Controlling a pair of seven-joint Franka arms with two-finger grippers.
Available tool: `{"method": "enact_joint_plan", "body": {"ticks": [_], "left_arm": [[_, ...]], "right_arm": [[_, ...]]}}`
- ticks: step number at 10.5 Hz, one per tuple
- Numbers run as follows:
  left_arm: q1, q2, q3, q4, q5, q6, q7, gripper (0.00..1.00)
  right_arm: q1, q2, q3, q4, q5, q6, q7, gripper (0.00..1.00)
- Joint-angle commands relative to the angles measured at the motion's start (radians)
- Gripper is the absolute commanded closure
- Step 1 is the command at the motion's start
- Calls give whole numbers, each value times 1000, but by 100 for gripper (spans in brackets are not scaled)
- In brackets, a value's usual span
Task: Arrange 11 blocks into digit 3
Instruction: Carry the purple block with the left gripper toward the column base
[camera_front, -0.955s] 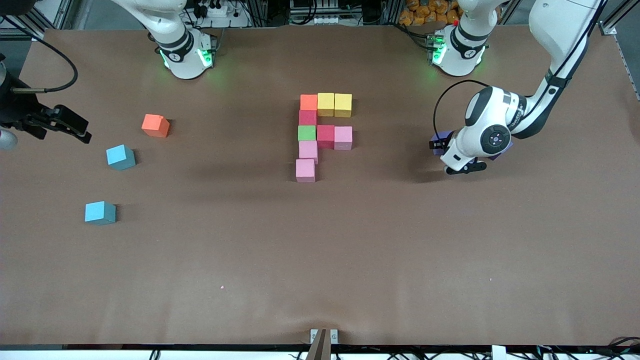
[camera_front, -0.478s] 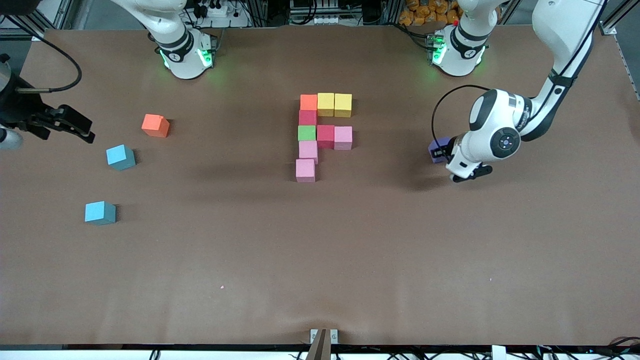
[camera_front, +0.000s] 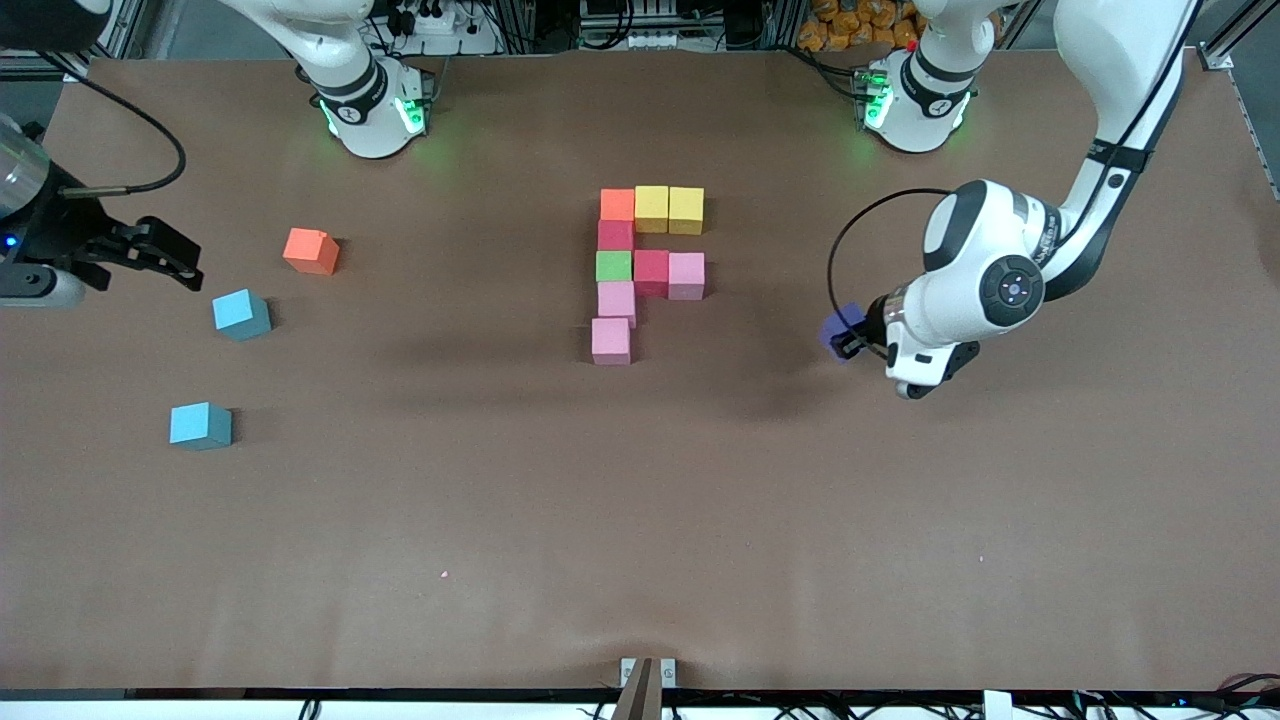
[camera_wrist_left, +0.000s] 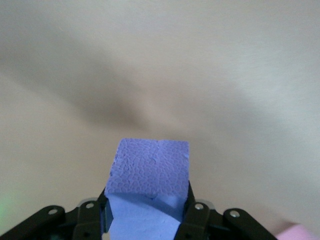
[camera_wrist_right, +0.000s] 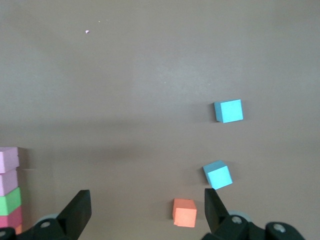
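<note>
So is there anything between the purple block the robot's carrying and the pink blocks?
No, the front view shows only bare table between the purple block and the pink blocks.

Even, bright overhead light fills the front view; the brown table (camera_front: 640, 520) shows no glare, only soft wide shadows under the arms and short ones beside the cubes. Green base lamps tint the upper frame. The left wrist view is washed out (pale, hazy), its purple block (camera_wrist_left: 152, 172) sharp, its lower corners blurred.
</note>
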Motion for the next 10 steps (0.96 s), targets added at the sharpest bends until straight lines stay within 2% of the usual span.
{"method": "enact_joint_plan", "body": {"ticks": [1,2,5,10], "left_arm": [[-79,86,4,136,-43,-29,-237,71],[-138,92,9,166,-81,-29,-328,71],[-338,144,139,254,-175,-2,-552,71],[-463,259,176,263,-176,254,-850,72]], "right_arm": [[-69,30,4,20,7,14,-38,0],[-69,30,3,20,3,14,-41,0],[-104,36,3,21,0,31,-48,0],[-83,38,7,20,4,57,-34,0]]}}
